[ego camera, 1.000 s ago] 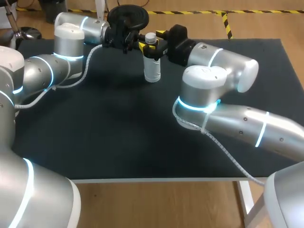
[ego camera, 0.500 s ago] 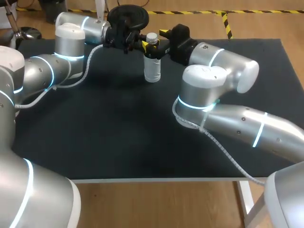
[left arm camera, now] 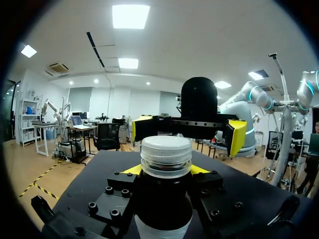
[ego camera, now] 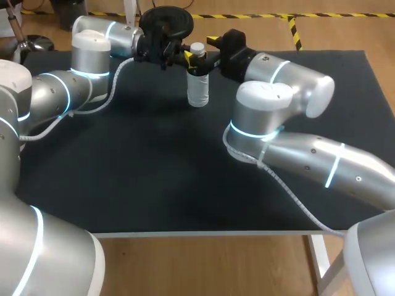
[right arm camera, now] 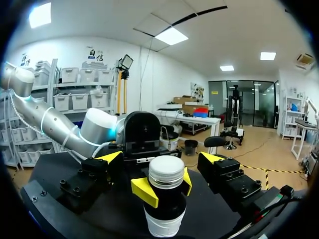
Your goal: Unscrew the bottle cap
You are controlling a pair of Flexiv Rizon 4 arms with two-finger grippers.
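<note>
Two hands meet at one clear plastic bottle point(ego camera: 198, 89), which stands upright on the dark desk point(ego camera: 154, 160) near the middle of its far edge. The white cap point(left arm camera: 166, 154) is on and looks fully seated. The left hand point(left arm camera: 165, 172) is clamped on the bottle just under the cap, with a yellow tip pressed to each side of the neck. The right hand point(right arm camera: 160, 162) comes in from the opposite side. Its fingers are spread wide, one on either side of the cap at cap height, and they touch neither side, so it grips nothing.

Change over the last second: the right hand has moved a little, staying level, toward the cap, and is still moving slowly. The bottle, the cap and the left hand have not shifted.

Reading: the holding grip looks secure and the right hand is now lined up with the cap, so the approach seems nearly finished and no unscrewing has begun. The next step would be to close squarely on the ribbed rim and then twist. Risks: the thin bottle could turn or crumple in the left hand's grip, and the fingers could slip on the cap if they close too high.
</note>
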